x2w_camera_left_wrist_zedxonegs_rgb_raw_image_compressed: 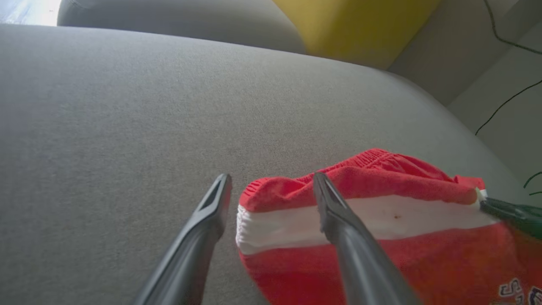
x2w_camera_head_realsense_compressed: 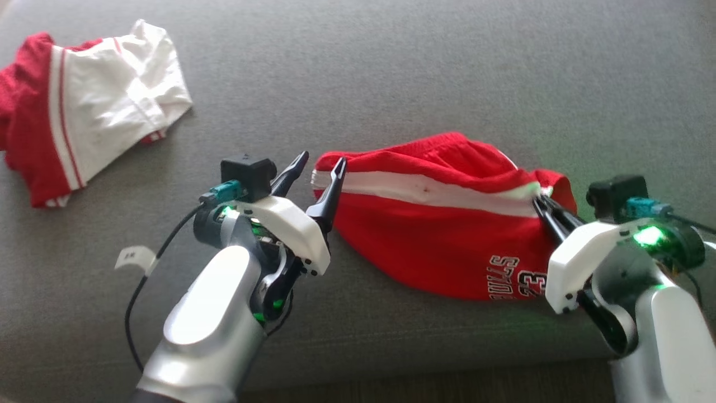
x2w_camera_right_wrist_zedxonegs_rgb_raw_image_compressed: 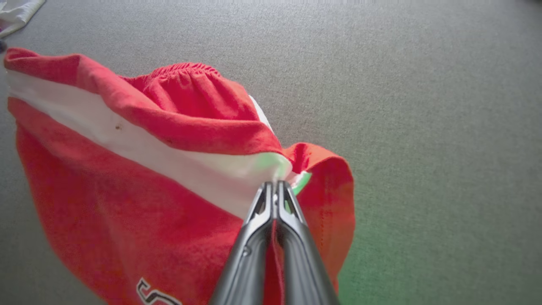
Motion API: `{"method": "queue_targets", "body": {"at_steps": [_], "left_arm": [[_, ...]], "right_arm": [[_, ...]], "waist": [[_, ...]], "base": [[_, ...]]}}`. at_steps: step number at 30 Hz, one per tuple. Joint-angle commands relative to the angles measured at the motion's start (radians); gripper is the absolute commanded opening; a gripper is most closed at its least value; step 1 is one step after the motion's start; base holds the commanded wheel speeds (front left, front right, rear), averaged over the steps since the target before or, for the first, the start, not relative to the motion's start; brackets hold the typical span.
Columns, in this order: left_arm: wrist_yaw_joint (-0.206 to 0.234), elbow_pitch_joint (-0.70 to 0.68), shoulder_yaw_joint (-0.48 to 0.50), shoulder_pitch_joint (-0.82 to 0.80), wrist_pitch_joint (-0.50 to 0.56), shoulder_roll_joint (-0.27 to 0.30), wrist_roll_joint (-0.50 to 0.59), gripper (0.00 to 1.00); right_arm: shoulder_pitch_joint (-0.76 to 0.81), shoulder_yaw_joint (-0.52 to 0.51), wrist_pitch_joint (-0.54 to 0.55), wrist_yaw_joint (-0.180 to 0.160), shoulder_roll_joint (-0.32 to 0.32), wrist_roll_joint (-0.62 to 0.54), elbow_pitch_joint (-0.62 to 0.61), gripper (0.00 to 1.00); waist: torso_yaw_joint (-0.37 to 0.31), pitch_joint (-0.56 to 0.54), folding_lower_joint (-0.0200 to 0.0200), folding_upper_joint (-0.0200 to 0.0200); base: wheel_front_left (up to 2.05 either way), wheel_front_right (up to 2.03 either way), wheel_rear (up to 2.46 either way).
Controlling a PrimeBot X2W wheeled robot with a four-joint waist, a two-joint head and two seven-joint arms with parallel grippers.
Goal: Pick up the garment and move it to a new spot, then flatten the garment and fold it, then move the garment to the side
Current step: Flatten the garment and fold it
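Right gripper (x2w_camera_head_realsense_compressed: 541, 202) was clamped shut on the right end of the red shorts (x2w_camera_head_realsense_compressed: 436, 240), which lay bunched on the grey cushion (x2w_camera_head_realsense_compressed: 391, 67); left gripper (x2w_camera_head_realsense_compressed: 323, 158), wide open, straddled their left corner. A firm bite there looked needed for an even lift.

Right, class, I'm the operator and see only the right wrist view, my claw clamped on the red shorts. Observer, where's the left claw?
Observer: The left claw is open, its fingers either side of the far corner of the red shorts.
Operator: What's printed on them?
Observer: The head view shows the number 23 beside the lettering, turned sideways.
Operator: Anything else nearby?
Observer: A yellow cushion beyond the grey seat, in the left wrist view.
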Motion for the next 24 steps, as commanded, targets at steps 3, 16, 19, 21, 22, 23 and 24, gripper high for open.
{"method": "queue_targets", "body": {"at_steps": [3,16,19,21,22,23,24], "left_arm": [[-0.005,-0.011,0.025,-0.048,0.021,0.012,-0.011,1.00],[-0.017,-0.082,-0.005,-0.020,0.132,0.053,-0.042,0.00],[-0.029,-0.104,-0.001,-0.023,0.124,0.051,-0.064,0.00],[-0.032,-0.128,0.009,-0.029,0.105,0.052,-0.072,0.00],[-0.031,-0.144,0.018,-0.030,0.094,0.053,-0.077,0.00],[-0.031,-0.161,0.026,-0.029,0.087,0.056,-0.082,0.00],[-0.028,-0.181,0.035,-0.025,0.078,0.061,-0.086,0.00]], "right_arm": [[-0.048,0.019,-0.019,0.000,-0.001,0.002,-0.030,0.00],[-0.054,0.012,-0.020,0.000,-0.005,-0.001,-0.018,0.00],[-0.064,0.013,-0.032,0.000,-0.010,0.001,-0.025,0.00],[-0.075,0.010,-0.045,0.000,-0.016,0.001,-0.028,0.00],[-0.082,0.008,-0.052,0.000,-0.019,0.000,-0.030,0.00],[-0.088,0.007,-0.057,0.000,-0.020,0.000,-0.030,0.00],[-0.092,0.006,-0.061,0.000,-0.021,0.001,-0.031,0.00]], "waist": [[-0.017,0.020,-0.0001,0.0000],[-0.016,0.019,-0.0001,0.0000],[-0.018,0.017,-0.0001,0.0000],[-0.020,0.011,-0.0001,0.0000],[-0.022,0.007,-0.0001,0.0000],[-0.023,0.003,-0.0001,0.0000],[-0.024,-0.001,-0.0001,0.0000]], "base": [[0.00,0.00,0.00],[0.00,0.00,0.00],[0.00,0.00,0.00],[0.00,0.00,0.00],[0.00,0.00,0.00],[0.00,0.00,0.00],[0.00,0.00,0.00]]}}
